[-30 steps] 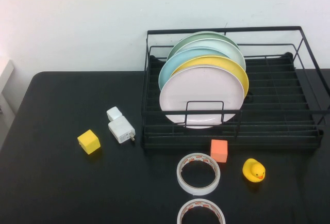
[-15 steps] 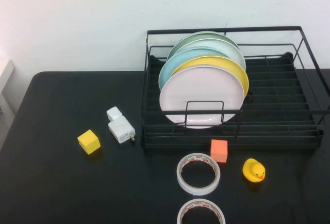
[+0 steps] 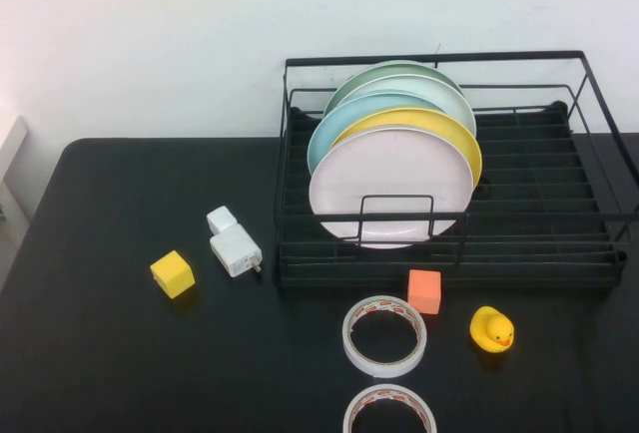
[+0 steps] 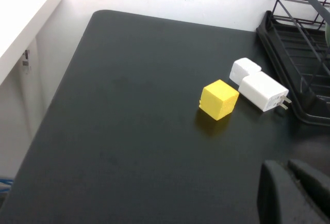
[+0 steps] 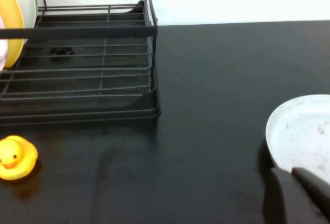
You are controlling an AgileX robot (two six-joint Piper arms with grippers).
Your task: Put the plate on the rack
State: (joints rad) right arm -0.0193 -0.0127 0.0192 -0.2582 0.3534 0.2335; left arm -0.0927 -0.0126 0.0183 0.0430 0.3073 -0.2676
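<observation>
The pale pink plate (image 3: 389, 184) stands upright at the front of a row of plates in the black wire rack (image 3: 599, 216), just behind its small front loop. Behind it stand a yellow plate (image 3: 454, 134), a light blue one and two pale green ones. Neither gripper shows in the high view. My left gripper (image 4: 285, 168) is shut and empty, well above the table's left part, near a yellow cube (image 4: 219, 99). My right gripper (image 5: 290, 175) is shut and empty, over the table to the right of the rack (image 5: 103, 69).
A yellow cube (image 3: 172, 273) and a white charger (image 3: 235, 248) lie left of the rack. An orange block (image 3: 424, 290), two tape rolls (image 3: 384, 335) and a rubber duck (image 3: 491, 329) lie in front of it. A white dish (image 5: 304, 136) lies by my right gripper.
</observation>
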